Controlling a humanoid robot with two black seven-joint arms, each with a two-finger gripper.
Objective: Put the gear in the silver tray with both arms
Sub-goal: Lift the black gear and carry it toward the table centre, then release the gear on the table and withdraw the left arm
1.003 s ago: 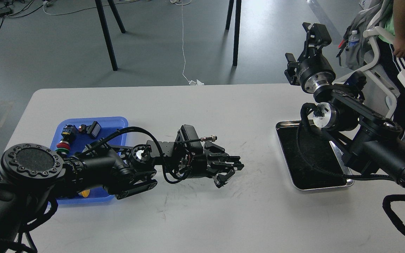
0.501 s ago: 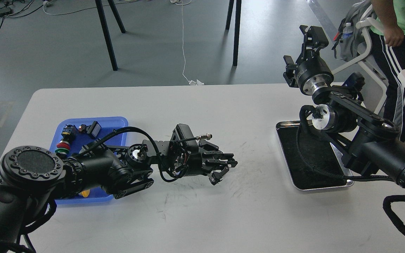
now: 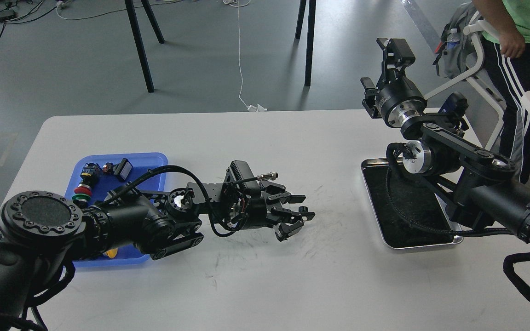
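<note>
The silver tray (image 3: 423, 244) lies on the white table at the right, with a dark bottom and nothing that I can see in it. My right arm reaches over it, and its gripper (image 3: 391, 46) is raised beyond the table's far edge, pointing away; its fingers cannot be told apart. My left gripper (image 3: 302, 210) hovers low over the table's middle, pointing right toward the silver tray, about a hand's width short of it. Its dark fingers look slightly apart, and I cannot make out whether something small sits between them. No gear shows clearly.
A blue plastic tray (image 3: 147, 158) at the left holds several small parts, partly hidden by my left arm. A person (image 3: 518, 41) stands by a white chair (image 3: 474, 32) off the table's far right corner. Black stand legs (image 3: 138, 46) are on the floor behind.
My left gripper has drawn back a little to the left and its fingers look further apart. My right gripper has moved left and slightly down. The person at the right has shifted.
</note>
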